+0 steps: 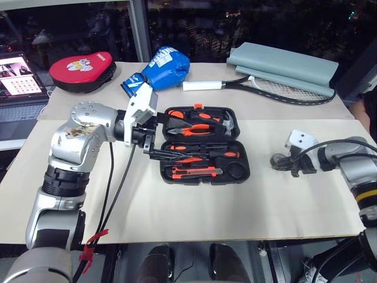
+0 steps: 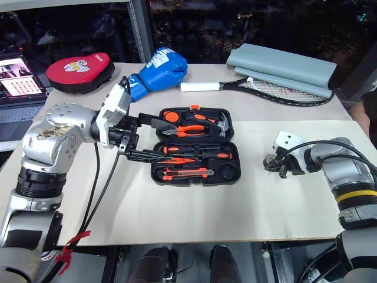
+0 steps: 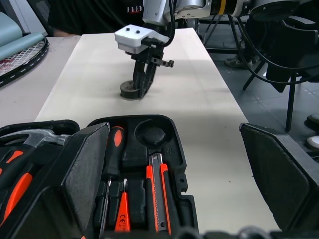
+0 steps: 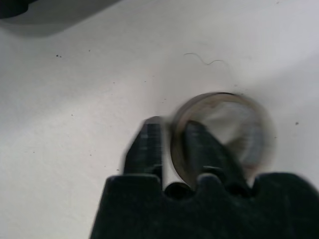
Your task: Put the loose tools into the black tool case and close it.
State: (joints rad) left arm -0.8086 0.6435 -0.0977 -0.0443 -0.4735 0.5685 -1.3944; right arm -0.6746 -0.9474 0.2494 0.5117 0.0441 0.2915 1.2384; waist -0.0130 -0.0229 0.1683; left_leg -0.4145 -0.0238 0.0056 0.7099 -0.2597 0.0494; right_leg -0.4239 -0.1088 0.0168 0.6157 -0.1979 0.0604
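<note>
The black tool case (image 1: 245, 174) lies open in the middle of the table. Its near half holds two screwdrivers (image 1: 203, 154), a slim orange tester (image 1: 189, 160) and the utility knife (image 1: 197, 171), beside an empty round recess (image 1: 235, 171). Pliers (image 1: 194, 130) and a hammer (image 1: 227, 124) fill the far half. My left gripper (image 1: 162, 137) hovers open at the case's left edge, fingers spread wide with nothing between them. Off to the right, the small grey tape roll (image 1: 277, 160) rests on the table. My right gripper (image 4: 172, 127) is closing on its wall, one finger inside the ring (image 4: 224, 124) and one outside.
At the back stand a red oval pad (image 1: 81, 69), a blue boxing glove (image 1: 165, 66), a racket (image 1: 277, 87) and a folded grey-green mat (image 1: 283, 66). A laptop (image 1: 20, 76) sits off the table's left. Bare board separates the case and the tape roll.
</note>
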